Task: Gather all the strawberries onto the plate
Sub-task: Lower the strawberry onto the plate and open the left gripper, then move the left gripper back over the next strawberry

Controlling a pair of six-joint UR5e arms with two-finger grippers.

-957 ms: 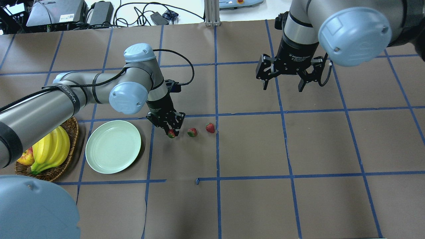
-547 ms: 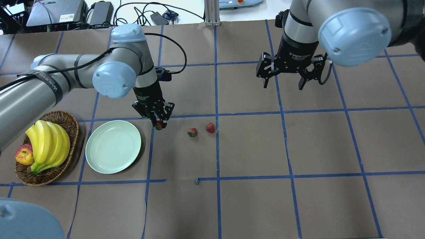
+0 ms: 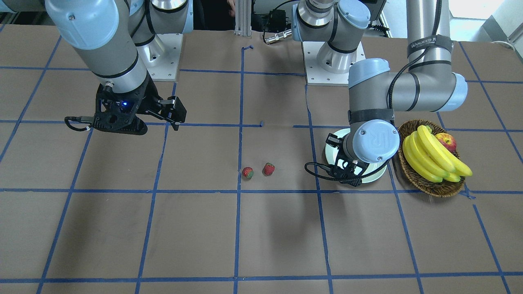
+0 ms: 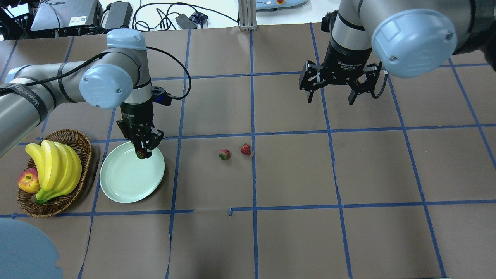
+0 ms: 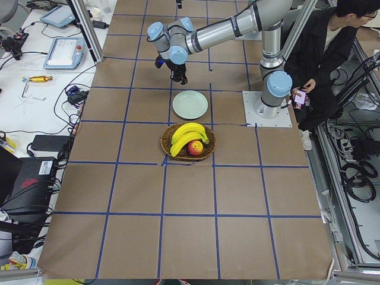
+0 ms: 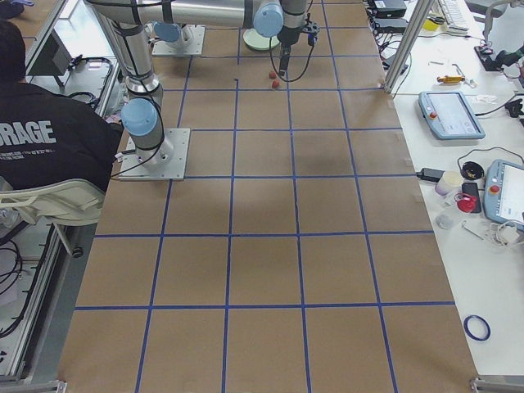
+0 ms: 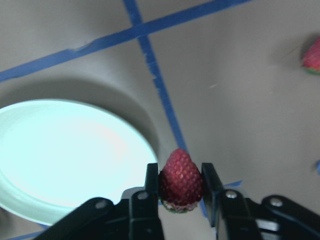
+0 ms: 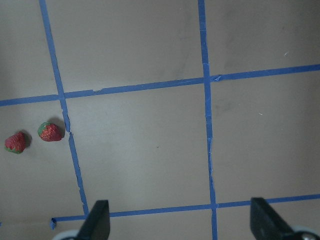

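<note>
1. The left gripper (image 4: 143,152) is shown pinching a strawberry (image 7: 181,180) between its fingers, the red tip pointing away from the wrist.
2. The plate (image 4: 124,186) lies beneath this gripper, and the fruit is held over its rim area.
3. A second strawberry (image 4: 224,154) and a third strawberry (image 4: 245,149) are seen on the table, well apart from this gripper on the side away from the plate.
4. The right gripper (image 4: 330,101) is held spread and empty; "2F Adaptive Gripper" is printed on it.
5. "WANJEED" is read on a strap (image 3: 425,43) and "UR" on a joint cap (image 3: 376,141).
6. A wicker basket (image 4: 83,147) is set just beyond the plate.
</note>
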